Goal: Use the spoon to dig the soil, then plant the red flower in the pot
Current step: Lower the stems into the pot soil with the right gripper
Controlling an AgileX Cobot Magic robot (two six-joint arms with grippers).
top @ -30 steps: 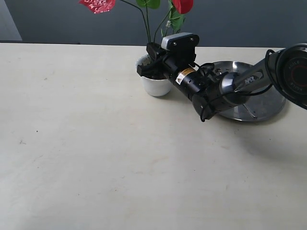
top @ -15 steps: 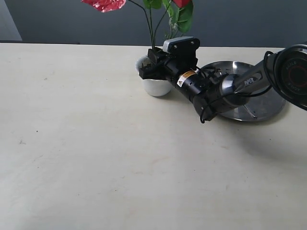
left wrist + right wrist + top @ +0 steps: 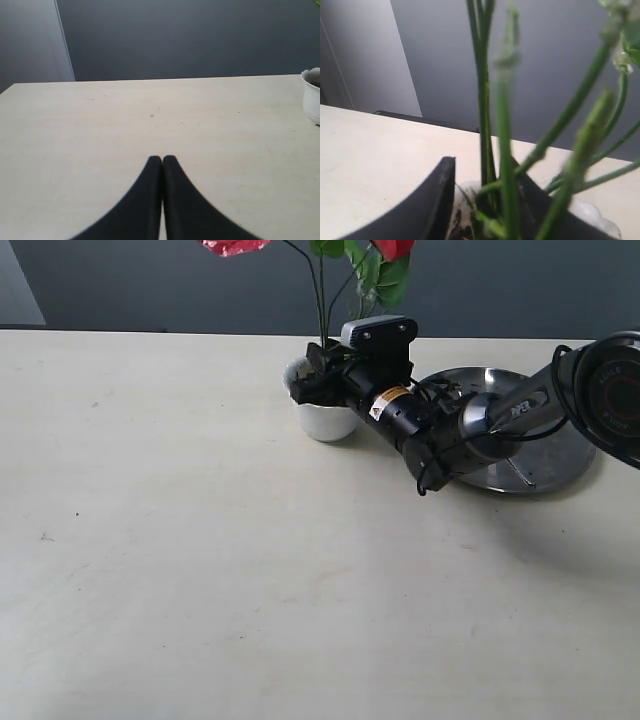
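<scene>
1. We see the pot standing upright near the far edge of the bench, just left of the round steel plate; pot and plate do not appear to touch.
2. The red flower rises from the pot, its stems upright and its blooms cut off by the top of the exterior view.
3. The right claw sits at the pot's rim. In the right wrist view its two fingers stand either side of the stem bunch, close about it; we cannot tell whether the pads press the stems, so clenched or released stays unresolved.
4. Dark soil shows at the stem base inside the pot.
5. The right arm lies low across the plate's near-left part, hiding that edge.
6. The left claw is clenched on nothing, fingertips meeting, low over bare bench; the pot shows at the edge of its view, well apart.
7. Open room: the whole near and left bench is bare.
8. The spoon is not identifiable with certainty.
</scene>
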